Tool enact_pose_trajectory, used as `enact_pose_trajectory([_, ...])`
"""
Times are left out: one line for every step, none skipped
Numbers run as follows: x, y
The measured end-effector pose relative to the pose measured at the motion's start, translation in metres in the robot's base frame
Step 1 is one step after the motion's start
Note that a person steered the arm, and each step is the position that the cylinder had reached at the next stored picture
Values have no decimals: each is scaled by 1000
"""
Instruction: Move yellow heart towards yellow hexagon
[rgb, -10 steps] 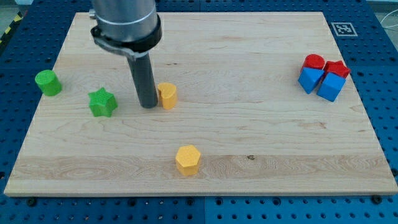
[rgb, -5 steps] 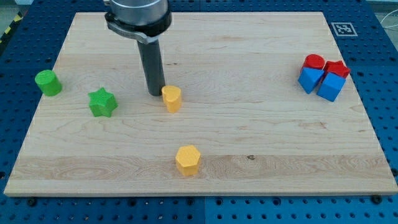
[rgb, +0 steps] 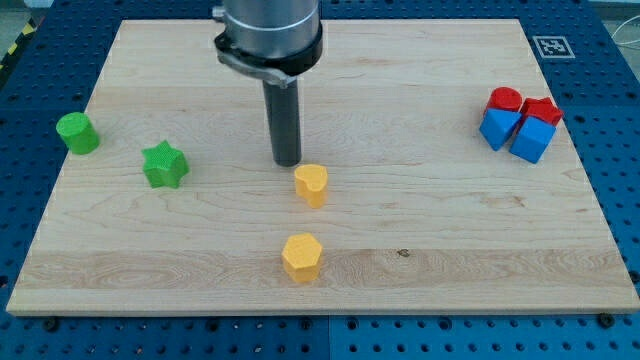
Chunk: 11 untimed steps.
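Note:
The yellow heart (rgb: 311, 185) sits near the middle of the wooden board (rgb: 420, 220). The yellow hexagon (rgb: 301, 257) lies below it, toward the view's bottom, a short gap apart. My tip (rgb: 288, 162) is just up and to the left of the yellow heart, close to it or touching its upper-left side; I cannot tell which.
A green star (rgb: 164, 165) and a green cylinder (rgb: 76, 132) lie at the view's left. At the view's right a tight cluster holds a red cylinder (rgb: 504, 99), a red block (rgb: 543, 109) and two blue blocks (rgb: 497, 127) (rgb: 531, 139).
My tip has moved to the view's right, ending just up and to the left of the heart. The yellow heart has slid right and down, closer to the yellow hexagon. The other blocks have not moved.

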<state>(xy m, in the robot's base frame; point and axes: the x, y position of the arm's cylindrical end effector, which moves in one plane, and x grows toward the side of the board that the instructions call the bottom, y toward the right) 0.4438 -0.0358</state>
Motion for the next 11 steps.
enact_pose_trajectory([-6, 24])
enact_pose_trajectory([7, 33])
enact_pose_trajectory([15, 31])
enact_pose_trajectory([23, 27])
enact_pose_trajectory([34, 25])
enact_pose_trajectory([48, 25])
enact_pose_trajectory([60, 25])
enact_pose_trajectory([71, 25])
enact_pose_trajectory([74, 25])
enact_pose_trajectory([74, 25])
enact_pose_trajectory([70, 25])
